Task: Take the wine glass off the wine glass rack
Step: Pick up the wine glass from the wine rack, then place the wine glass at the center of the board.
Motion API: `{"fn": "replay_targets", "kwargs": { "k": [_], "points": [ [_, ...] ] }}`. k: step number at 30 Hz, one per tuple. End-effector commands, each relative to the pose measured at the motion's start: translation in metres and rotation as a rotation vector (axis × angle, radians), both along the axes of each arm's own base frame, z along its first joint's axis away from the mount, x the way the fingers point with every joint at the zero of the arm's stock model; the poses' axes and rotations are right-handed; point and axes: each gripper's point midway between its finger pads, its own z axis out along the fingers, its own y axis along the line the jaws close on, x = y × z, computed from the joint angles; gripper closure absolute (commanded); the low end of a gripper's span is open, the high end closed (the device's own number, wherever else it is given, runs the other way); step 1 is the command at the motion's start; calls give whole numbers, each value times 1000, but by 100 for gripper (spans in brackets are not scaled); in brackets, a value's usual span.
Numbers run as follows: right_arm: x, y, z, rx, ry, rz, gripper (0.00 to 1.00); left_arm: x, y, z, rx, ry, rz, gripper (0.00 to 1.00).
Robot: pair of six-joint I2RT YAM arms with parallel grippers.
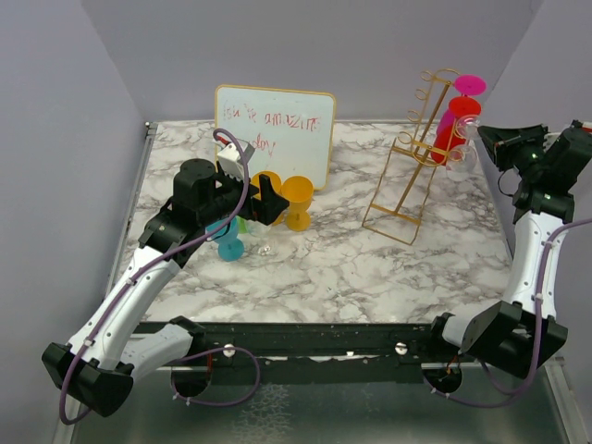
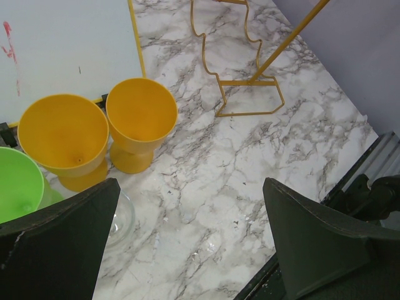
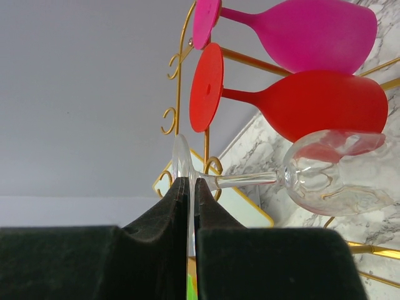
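The gold wire wine glass rack (image 1: 412, 176) stands at the back right of the marble table. A pink glass (image 3: 312, 31) and a red glass (image 3: 325, 106) hang on it. Below them a clear wine glass (image 3: 337, 172) lies sideways, bowl to the right. My right gripper (image 3: 190, 187) is shut on the thin edge of its round foot. Its stem passes a curled hook of the rack (image 3: 212, 165); I cannot tell whether they touch. In the top view the right gripper (image 1: 483, 132) is beside the rack's upper right. My left gripper (image 2: 190, 225) hangs open near the cups.
Two orange cups (image 2: 140, 115), (image 2: 62, 134) and a green cup (image 2: 19, 184) stand by the left gripper. A small clear glass (image 2: 122, 219) sits under its left finger. A teal cup (image 1: 227, 240) is on the left, and a whiteboard (image 1: 277, 129) is at the back left.
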Motion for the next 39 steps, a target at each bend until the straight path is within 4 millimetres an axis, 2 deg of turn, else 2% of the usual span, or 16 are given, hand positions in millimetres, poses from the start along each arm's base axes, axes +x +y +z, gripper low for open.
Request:
{"fn": "replay_targets", "kwargs": {
  "k": [1, 16, 24, 27, 30, 36, 39],
  "points": [
    [-13, 3, 16, -49, -37, -4, 99, -4, -2, 6, -18, -21, -15, 1],
    [-47, 7, 25, -192, -19, -55, 100, -7, -3, 6, -23, -21, -26, 1],
    [-85, 7, 28, -306, 39, -127, 99, -10, -2, 6, -22, -25, -30, 1],
    [-98, 21, 23, -284, 40, -88, 99, -11, -2, 6, -23, -28, -38, 1],
    [-109, 40, 10, -255, 66, -24, 100, -14, -2, 6, -25, -28, -46, 1],
    [-131, 87, -6, -283, 54, 135, 99, -17, 0, 2, -22, -30, -44, 1],
    [-141, 109, -23, -262, 70, 242, 100, -18, -2, 3, -32, -24, -54, 1]
  ]
}}
